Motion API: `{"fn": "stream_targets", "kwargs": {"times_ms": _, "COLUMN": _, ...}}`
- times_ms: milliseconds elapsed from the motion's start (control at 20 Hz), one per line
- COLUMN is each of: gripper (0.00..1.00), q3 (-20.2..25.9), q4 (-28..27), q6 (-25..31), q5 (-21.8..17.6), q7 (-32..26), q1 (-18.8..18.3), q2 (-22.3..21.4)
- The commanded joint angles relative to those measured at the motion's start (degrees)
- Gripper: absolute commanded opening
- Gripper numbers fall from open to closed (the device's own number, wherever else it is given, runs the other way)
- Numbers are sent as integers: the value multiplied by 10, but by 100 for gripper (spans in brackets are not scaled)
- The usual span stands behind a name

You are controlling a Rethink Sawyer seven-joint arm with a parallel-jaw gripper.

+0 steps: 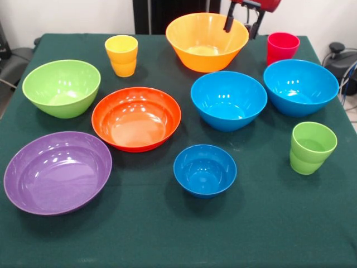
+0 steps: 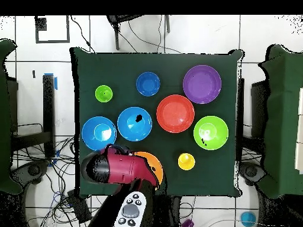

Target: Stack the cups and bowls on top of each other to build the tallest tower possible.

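Bowls: seven lie singly on the green tabletop [image 1: 156, 234]; no tower begun.
Landmark: yellow-orange bowl [image 1: 203, 44], far middle.
Around it: yellow cup [image 1: 121, 54] and red cup [image 1: 281, 47] flank it; two large blue bowls [image 1: 228, 100] [image 1: 301, 86] sit just in front.
Pincer [image 1: 244, 23]: released, holding nothing, fingers apart over the yellow-orange bowl's rim.
Advice: likely best to drop one finger inside the rim, pinch the wall, lift level.
Writing: none legible.
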Motion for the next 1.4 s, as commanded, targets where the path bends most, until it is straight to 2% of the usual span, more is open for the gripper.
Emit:
{"fn": "stream_targets", "kwargs": {"times_ms": 50, "gripper": 100, "q3": 44, "q4": 39, "q6": -39, "q5": -27, "q7": 68, "q1": -3, "q2": 50}}
{"fn": "stream_targets", "kwargs": {"times_ms": 1000, "gripper": 100, "q3": 55, "q4": 40, "q6": -86, "q5": -22, "q7": 70, "q1": -17, "q2": 83}}
{"fn": "stream_targets", "kwargs": {"times_ms": 1400, "gripper": 100, "q3": 106, "q4": 37, "q6": -129, "q5": -19, "q7": 68, "q1": -48, "q2": 103}}
